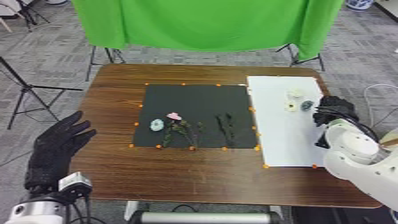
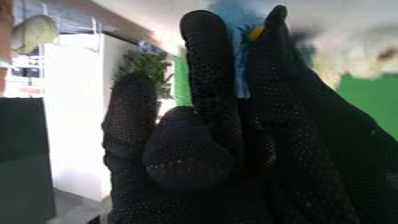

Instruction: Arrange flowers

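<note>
Two blooms, pink flower [image 1: 174, 116] and pale blue flower [image 1: 157, 125], lie centre-left; we judge arranging is begun, pale flowers [image 1: 295, 93] at right remain. Our left hand [image 1: 59, 140] is spread; right hand's [image 1: 334, 106] grip we cannot tell.

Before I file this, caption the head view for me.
Flower arranging: pink bloom and pale blue bloom on a dark sheet, the left robot hand open nearby.

Green cloth [image 1: 209, 25] hung beyond brown table [image 1: 178, 175]; black tripod [image 1: 29, 88] left on grey carpet [image 1: 62, 60]; blue-and-white pot [image 1: 360, 4], perhaps, far right.
</note>
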Controlling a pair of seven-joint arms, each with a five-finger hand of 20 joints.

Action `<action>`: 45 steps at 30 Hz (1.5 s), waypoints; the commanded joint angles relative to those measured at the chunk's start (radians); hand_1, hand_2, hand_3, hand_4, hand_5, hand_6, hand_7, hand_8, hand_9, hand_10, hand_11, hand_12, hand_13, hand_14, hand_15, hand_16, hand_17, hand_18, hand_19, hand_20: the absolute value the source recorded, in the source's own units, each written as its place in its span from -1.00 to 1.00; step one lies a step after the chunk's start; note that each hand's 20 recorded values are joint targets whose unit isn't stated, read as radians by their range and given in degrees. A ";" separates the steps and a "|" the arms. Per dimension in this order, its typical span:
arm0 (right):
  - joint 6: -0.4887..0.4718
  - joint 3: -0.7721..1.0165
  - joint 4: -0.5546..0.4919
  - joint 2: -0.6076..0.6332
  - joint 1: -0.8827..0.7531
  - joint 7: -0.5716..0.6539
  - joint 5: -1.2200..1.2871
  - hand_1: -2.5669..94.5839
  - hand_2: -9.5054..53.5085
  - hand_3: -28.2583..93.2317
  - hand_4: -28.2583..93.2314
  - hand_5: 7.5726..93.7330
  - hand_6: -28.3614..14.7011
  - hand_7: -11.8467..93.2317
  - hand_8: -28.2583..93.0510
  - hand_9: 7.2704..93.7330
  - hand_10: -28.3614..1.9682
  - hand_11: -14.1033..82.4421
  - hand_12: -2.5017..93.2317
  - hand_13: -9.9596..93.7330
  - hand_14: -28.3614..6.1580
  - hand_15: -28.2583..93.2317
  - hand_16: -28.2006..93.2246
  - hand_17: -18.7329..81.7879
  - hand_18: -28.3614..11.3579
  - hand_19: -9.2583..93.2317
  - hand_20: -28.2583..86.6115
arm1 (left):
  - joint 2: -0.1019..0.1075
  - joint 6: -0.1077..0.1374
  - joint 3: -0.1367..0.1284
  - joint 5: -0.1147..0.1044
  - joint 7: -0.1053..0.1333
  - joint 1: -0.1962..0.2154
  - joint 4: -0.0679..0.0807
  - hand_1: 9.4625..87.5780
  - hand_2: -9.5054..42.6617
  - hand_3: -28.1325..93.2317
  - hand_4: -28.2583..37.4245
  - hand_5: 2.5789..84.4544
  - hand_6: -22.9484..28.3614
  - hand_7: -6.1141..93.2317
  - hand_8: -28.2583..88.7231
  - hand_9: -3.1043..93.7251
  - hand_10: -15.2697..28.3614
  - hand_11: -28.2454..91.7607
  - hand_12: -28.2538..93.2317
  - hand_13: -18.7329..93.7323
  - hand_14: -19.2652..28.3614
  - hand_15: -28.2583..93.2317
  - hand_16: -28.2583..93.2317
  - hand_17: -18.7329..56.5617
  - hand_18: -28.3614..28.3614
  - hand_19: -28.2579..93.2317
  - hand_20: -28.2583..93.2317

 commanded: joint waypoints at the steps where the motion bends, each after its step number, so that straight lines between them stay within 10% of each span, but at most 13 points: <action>1: 0.009 0.098 -0.122 -0.047 0.035 -0.047 -0.090 0.18 -1.00 0.77 -1.00 0.67 0.47 -0.24 -0.56 1.00 0.47 -0.47 -0.32 0.83 0.54 0.79 -0.28 0.20 -0.41 1.00 -0.36 | -0.007 0.013 -0.009 -0.008 0.004 0.028 -0.008 -0.61 -0.42 0.83 -0.75 -0.08 0.32 -0.56 -0.70 -0.19 0.60 -0.06 -0.39 -0.18 0.93 0.36 -0.72 -0.74 0.80 0.47 -0.53; 19: -0.206 0.106 -0.266 -0.444 0.020 -0.359 -0.212 0.18 -1.00 0.78 -1.00 0.68 0.45 -0.26 -0.55 1.00 0.45 -0.47 -0.31 0.83 0.54 0.79 -0.27 0.20 -0.42 1.00 -0.33 | -0.006 0.025 -0.017 -0.012 0.007 0.042 -0.014 -0.60 -0.42 0.83 -0.76 -0.07 0.32 -0.57 -0.69 -0.19 0.60 -0.07 -0.39 -0.17 0.93 0.35 -0.72 -0.74 0.80 0.46 -0.53; 45: 0.028 -0.482 0.025 -0.635 0.383 -0.145 -0.214 0.16 -1.00 0.80 -1.00 0.67 0.46 -0.26 -0.56 1.00 0.48 -0.50 -0.29 0.81 0.52 0.78 -0.26 0.18 -0.41 1.00 -0.36 | 0.008 -0.013 -0.012 -0.001 -0.022 -0.019 0.011 -0.61 -0.42 0.84 -0.76 -0.07 0.32 -0.56 -0.70 -0.19 0.60 -0.06 -0.40 -0.17 0.93 0.36 -0.72 -0.74 0.80 0.47 -0.53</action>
